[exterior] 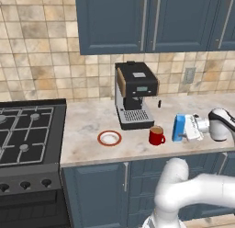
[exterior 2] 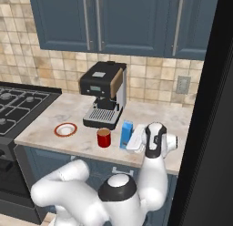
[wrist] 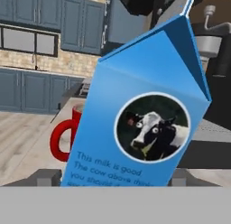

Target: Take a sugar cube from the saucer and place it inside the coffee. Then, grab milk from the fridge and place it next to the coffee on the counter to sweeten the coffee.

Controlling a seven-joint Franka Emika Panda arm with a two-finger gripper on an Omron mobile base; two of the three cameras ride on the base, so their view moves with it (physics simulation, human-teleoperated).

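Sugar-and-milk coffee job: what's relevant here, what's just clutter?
Job:
- milk, on the counter beside the coffee
- saucer
- tool, at the milk

Clutter:
- coffee machine
- gas stove
- wall cabinets
- wall outlet

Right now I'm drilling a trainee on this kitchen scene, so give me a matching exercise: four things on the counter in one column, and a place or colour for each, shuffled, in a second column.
Things:
1. saucer
2. coffee
3. milk
4. coffee machine

Descriptions:
A. blue carton standing just right of the red mug, at the end effector
B. black and silver, against the tiled wall
C. white with a reddish rim, nearest the stove
D. red, with a handle, between plate and carton

Pairs: 1-C, 2-D, 3-A, 4-B
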